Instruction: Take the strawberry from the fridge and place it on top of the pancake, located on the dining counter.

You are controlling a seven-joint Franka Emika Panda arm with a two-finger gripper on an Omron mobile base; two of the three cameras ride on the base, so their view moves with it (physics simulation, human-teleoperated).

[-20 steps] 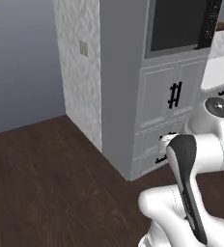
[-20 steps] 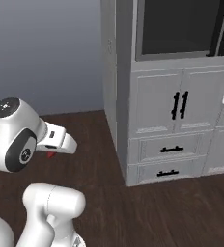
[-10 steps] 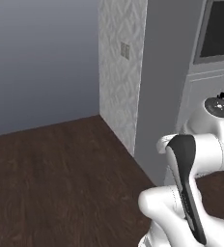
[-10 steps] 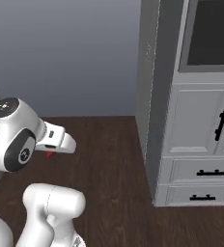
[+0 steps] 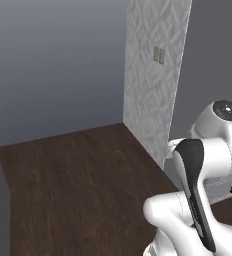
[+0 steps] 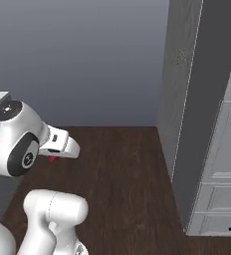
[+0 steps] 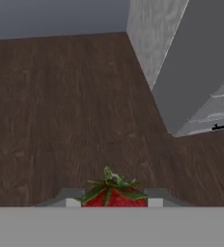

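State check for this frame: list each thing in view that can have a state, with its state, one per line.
strawberry: held between the gripper tips, leaves toward the camera, above the floor
gripper: shut on the strawberry
cabinet drawers: closed
cabinet door: closed

I see flat, even rendered light with no single source I can place, and the plain grey-blue back wall [image 5: 53,65] fades gently from paler at the top to darker lower down. The dark brown wood-plank floor [image 5: 78,185] carries no hard cast shadows and no glare, while the glossy white robot arm [image 6: 18,144] shows only soft shading. All three views look slightly soft and low in detail, with blurred edges on the patterned pale grey wall panel [image 5: 153,75].
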